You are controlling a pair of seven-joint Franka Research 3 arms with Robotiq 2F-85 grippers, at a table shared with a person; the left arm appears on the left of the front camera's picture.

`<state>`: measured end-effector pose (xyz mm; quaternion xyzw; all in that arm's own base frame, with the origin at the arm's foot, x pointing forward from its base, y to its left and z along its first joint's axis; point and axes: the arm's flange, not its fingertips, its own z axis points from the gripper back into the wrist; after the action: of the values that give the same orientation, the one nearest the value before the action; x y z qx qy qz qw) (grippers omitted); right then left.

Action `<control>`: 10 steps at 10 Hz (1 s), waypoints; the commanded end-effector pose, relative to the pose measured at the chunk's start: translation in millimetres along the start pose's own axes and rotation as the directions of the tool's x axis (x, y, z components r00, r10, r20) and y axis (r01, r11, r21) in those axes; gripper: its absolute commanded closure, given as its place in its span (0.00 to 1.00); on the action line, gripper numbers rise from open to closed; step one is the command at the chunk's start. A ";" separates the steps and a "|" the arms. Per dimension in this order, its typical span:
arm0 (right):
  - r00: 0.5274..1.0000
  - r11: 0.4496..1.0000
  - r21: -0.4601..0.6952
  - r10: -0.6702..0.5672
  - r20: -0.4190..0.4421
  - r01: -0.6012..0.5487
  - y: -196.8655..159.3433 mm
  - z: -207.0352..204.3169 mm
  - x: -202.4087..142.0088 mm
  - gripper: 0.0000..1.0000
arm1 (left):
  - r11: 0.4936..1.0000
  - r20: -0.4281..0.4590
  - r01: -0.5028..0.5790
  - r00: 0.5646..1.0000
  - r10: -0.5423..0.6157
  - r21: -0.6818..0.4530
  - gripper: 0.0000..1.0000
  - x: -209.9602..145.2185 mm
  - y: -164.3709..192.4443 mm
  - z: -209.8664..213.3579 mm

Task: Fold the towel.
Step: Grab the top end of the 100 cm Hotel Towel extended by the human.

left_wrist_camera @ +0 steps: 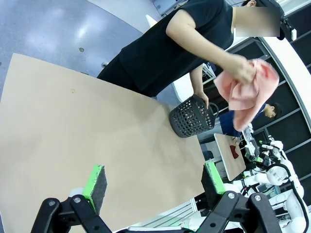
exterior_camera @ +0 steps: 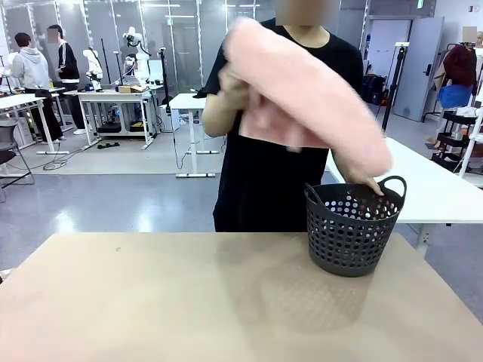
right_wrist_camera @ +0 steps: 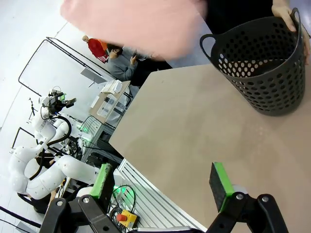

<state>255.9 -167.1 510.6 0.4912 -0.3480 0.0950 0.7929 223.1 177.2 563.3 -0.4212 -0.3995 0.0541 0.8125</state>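
I have open tabletop (exterior_camera: 151, 302) before me; the basket (exterior_camera: 351, 234), a hand (exterior_camera: 367, 183) on its rim, blocks the far right.

No readable text or numbers.
A small green sign near the ceiling at the far wall (exterior_camera: 419, 4) is too small to read. The white panels lying on a distant table (right_wrist_camera: 111, 101) carry marks too blurred to make out.
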 end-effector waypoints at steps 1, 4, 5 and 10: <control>1.000 1.000 0.011 0.021 0.011 -0.021 -0.2 -0.1 2.3 0.00 | 1.000 -0.003 0.015 1.000 -0.015 -0.008 0.00 2.2 1.6 -0.2; 1.000 1.000 0.011 0.021 0.011 -0.021 -0.2 -0.1 2.3 0.00 | 1.000 -0.003 0.015 1.000 -0.015 -0.008 0.00 2.2 1.6 -0.2; 1.000 1.000 0.011 0.021 0.011 -0.021 -0.2 -0.1 2.3 0.00 | 1.000 -0.003 0.015 1.000 -0.015 -0.008 0.00 2.2 1.6 -0.2; 1.000 1.000 0.011 0.021 0.011 -0.021 -0.2 -0.1 2.3 0.00 | 1.000 -0.003 0.015 1.000 -0.015 -0.008 0.00 2.2 1.6 -0.2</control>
<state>255.9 -167.1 510.7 0.4912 -0.3483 0.0952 0.7927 223.1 177.2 563.3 -0.4212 -0.3995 0.0541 0.8125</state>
